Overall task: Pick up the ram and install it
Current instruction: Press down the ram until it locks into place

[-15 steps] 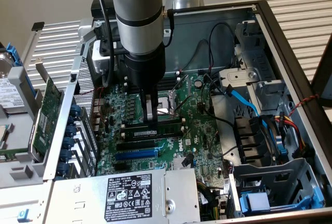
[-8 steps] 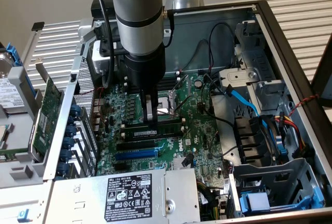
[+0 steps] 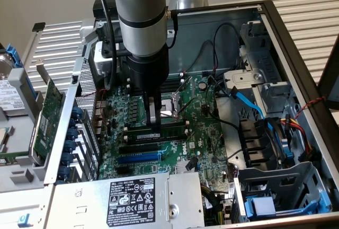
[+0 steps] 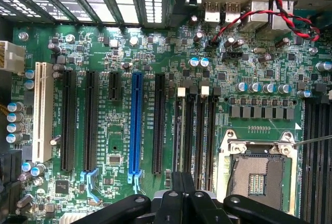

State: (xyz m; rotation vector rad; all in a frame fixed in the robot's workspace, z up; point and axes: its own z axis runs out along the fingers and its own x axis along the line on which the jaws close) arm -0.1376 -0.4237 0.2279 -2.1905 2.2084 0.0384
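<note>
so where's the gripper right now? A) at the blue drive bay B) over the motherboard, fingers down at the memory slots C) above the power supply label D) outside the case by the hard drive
B: the gripper reaches down onto the motherboard, fingertips at the ram in the memory slots.

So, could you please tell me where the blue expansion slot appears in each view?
Exterior view: the blue expansion slot lies on the motherboard, right beside the labelled power supply.
Wrist view: the blue expansion slot runs between two black slots.
Shared landmark: the CPU socket.
</note>
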